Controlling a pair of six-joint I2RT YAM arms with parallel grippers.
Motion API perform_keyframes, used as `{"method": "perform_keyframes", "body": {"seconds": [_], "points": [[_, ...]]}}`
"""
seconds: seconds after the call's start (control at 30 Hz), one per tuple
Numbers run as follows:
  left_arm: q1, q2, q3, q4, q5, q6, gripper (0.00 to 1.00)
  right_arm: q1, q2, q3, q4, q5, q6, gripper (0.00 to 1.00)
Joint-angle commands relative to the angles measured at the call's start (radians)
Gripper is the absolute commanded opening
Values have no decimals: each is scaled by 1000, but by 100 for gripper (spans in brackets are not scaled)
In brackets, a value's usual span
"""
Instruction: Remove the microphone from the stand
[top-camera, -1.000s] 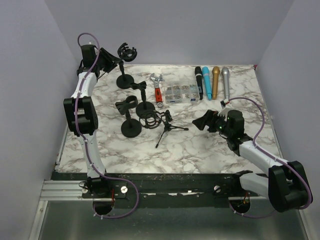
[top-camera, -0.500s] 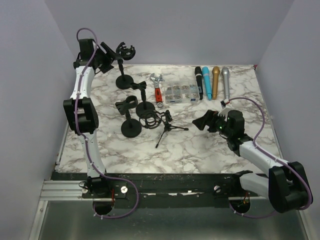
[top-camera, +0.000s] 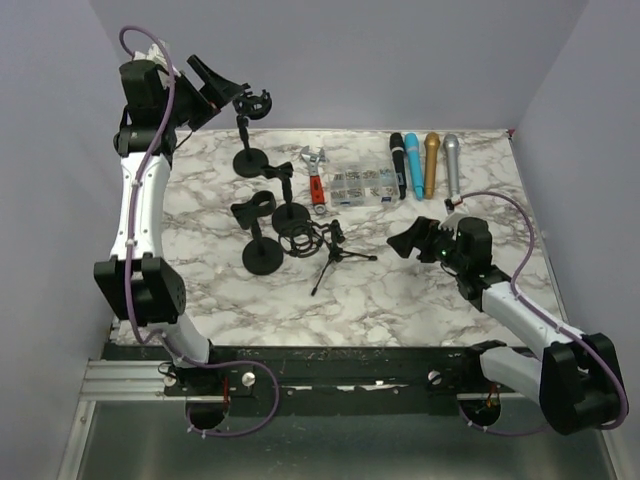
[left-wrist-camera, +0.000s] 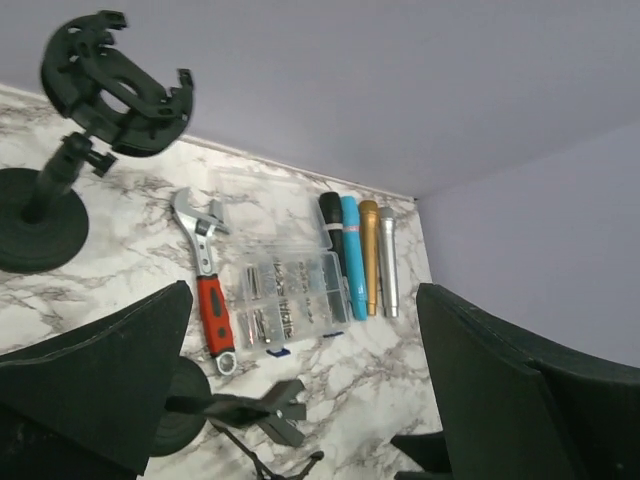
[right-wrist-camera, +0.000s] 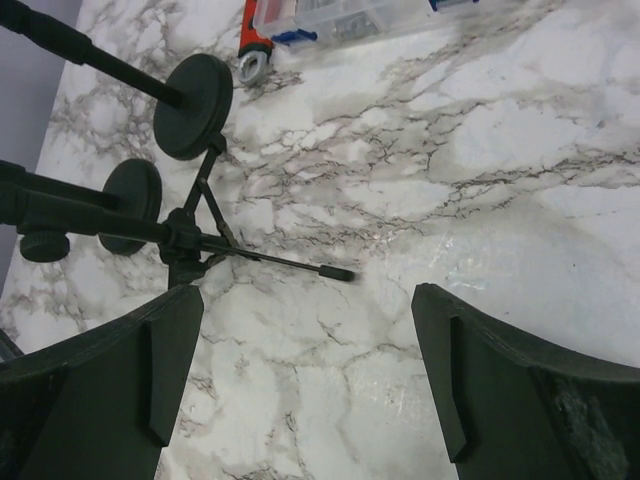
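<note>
Several microphones lie side by side at the table's back right: black (top-camera: 397, 163), blue (top-camera: 413, 165), gold (top-camera: 431, 165) and silver (top-camera: 452, 168). The left wrist view shows them too, the black microphone (left-wrist-camera: 333, 240) nearest the box. A stand with a round shock-mount cradle (top-camera: 251, 104) rises at the back left, and its cradle (left-wrist-camera: 115, 85) holds nothing. My left gripper (top-camera: 225, 88) hangs open, high up and just left of that cradle. Low over the marble at the right, my right gripper (top-camera: 408, 242) is open and points at the tripod stand (top-camera: 335, 255).
Two more round-based stands (top-camera: 262, 245) (top-camera: 291, 205) with empty clips stand mid-table beside the tripod stand (right-wrist-camera: 190, 240). A red-handled wrench (top-camera: 316, 180) and a clear organiser box (top-camera: 362, 186) lie behind them. Purple walls close in the table.
My left gripper has opened wide, and its arm has risen up and back, away from the shock-mount stand. The right arm has barely moved.
</note>
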Motion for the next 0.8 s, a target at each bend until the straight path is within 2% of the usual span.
{"method": "perform_keyframes", "body": {"seconds": [0.0, 0.2, 0.33, 0.53, 0.77], "points": [[-48, -224, -245, 125, 86, 101, 98, 4, -62, 73, -111, 67, -10, 95], [-104, -576, -594, 224, 50, 212, 98, 4, -149, 132, -256, 120, 29, 98], [-190, -797, -742, 217, 25, 314, 99, 3, -224, 177, -402, 134, 30, 99], [-220, -1099, -903, 166, 45, 408, 99, 3, -344, 293, -647, 235, 5, 100], [-219, -1469, -1030, 100, -90, 465, 99, 4, -459, 459, -865, 378, 20, 100]]}}
